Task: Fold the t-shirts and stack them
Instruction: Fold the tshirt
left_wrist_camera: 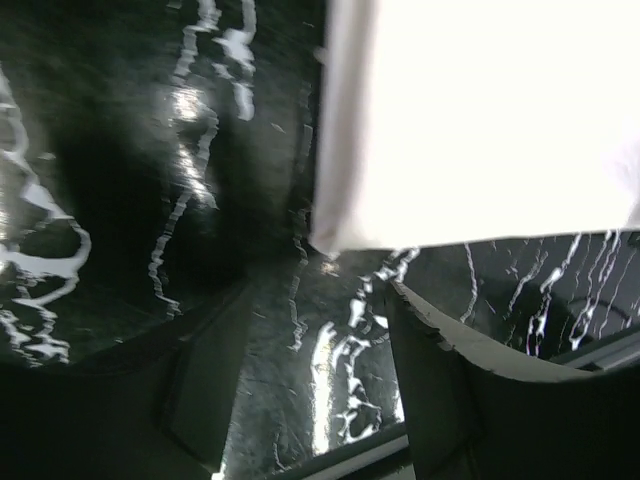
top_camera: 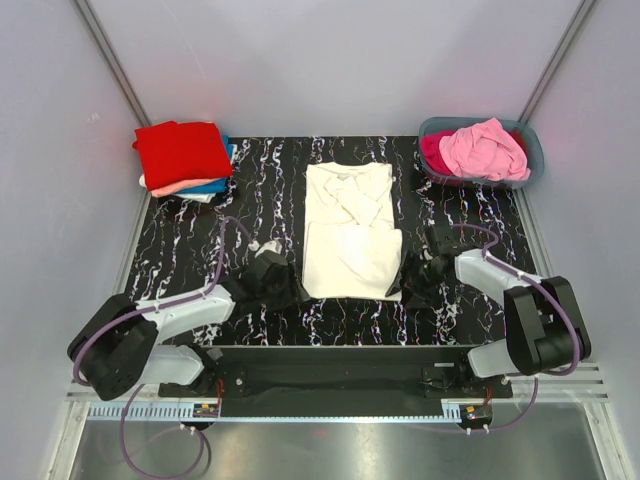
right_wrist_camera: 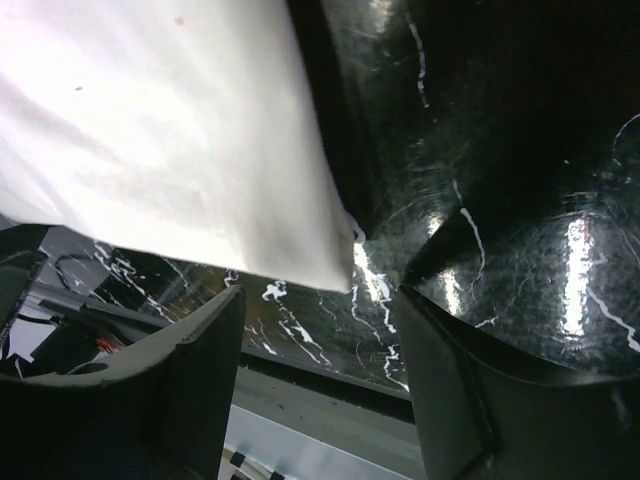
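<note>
A cream t-shirt (top_camera: 350,230) lies partly folded in the middle of the black marbled table (top_camera: 470,320). Its near left corner (left_wrist_camera: 335,240) sits just beyond my left gripper (left_wrist_camera: 320,330), which is open with nothing between its fingers. The near right corner (right_wrist_camera: 335,270) sits just above my right gripper (right_wrist_camera: 320,340), also open and empty. In the top view the left gripper (top_camera: 283,285) and right gripper (top_camera: 412,282) flank the shirt's near edge. A stack of folded t-shirts (top_camera: 185,158), red on top, stands at the back left. Pink and magenta t-shirts (top_camera: 485,148) fill the tub.
A grey-blue tub (top_camera: 533,160) stands at the back right corner. Grey walls enclose the table on three sides. The table's near edge and a metal rail (top_camera: 330,400) lie right behind both grippers.
</note>
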`<state>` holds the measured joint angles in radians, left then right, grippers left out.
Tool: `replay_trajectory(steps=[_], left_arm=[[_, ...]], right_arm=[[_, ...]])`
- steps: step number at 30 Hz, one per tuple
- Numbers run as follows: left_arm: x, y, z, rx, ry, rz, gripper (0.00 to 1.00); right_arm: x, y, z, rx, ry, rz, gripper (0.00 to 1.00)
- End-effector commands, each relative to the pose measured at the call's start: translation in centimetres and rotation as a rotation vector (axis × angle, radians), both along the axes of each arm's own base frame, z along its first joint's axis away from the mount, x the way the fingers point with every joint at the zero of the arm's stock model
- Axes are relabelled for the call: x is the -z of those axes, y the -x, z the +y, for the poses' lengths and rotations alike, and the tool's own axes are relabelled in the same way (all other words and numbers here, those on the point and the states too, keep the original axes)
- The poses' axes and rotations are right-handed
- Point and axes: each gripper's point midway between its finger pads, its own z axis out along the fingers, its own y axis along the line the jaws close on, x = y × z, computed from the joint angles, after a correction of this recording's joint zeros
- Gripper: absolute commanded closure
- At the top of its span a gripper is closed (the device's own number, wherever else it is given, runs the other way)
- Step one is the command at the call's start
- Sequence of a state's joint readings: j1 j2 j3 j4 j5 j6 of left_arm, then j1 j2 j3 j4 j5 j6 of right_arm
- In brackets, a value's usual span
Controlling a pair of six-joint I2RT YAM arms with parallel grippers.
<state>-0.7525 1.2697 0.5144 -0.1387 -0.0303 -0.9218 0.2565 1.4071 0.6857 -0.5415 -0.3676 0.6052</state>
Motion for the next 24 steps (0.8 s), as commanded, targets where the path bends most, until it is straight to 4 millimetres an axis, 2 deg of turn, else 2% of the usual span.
replay_trajectory(steps=[1,6,13,17,24], left_arm=[[-0.4,-1.6,-0.2,-0.029,0.067,-0.053,0.39],[0.9,-2.0,0.2,-0.046,0.054,-0.034,0.47],[1.6,-1.6,-0.1,-0.028,0.063,-0.012,0.51],[1.9,-1.4,0.1,-0.030,0.060,-0.002,0.52],[2.5,-0.6,0.4,-0.033,0.064,0.018,0.52]], right_arm=[[1.1,-0.4,0.4,0.031,-0.016,0.008,0.33],[2.2,-0.5,0.1,0.037,0.006,0.020,0.42],[3.5,-0.1,-0.2,0.042,0.032,0.039,0.51],[3.6,-0.3,-0.6,0.049,0.052,0.035,0.54],[3.2,-0.4,-1.2,0.067,0.090,0.017,0.52]])
